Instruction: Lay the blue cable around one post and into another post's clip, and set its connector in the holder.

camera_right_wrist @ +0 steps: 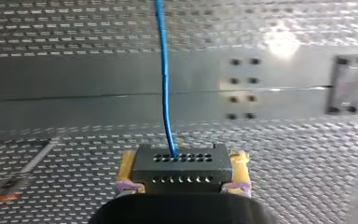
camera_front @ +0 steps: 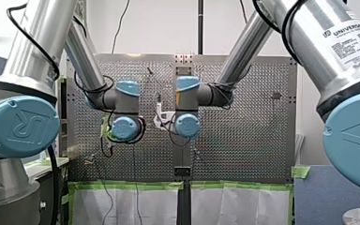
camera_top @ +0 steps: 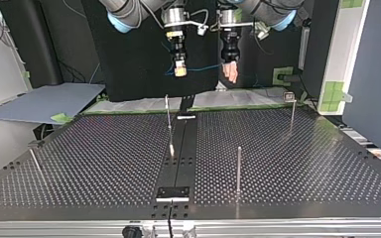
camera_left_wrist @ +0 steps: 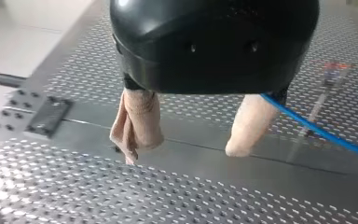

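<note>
Hanging the blue cable in the air over the table's far edge, as the top view shows it.
My right gripper pinches the black connector between yellow pads. My left gripper stands spread, with the cable beside one beige finger. The cable is likely light and limp, so grip it near the connector. The holder at the near edge looks empty.

place: robotics lab | signs: perforated metal table with steel posts; my left arm and my right arm, silver tubes, blue joint caps, maker's label; green tape; black backdrop
</note>
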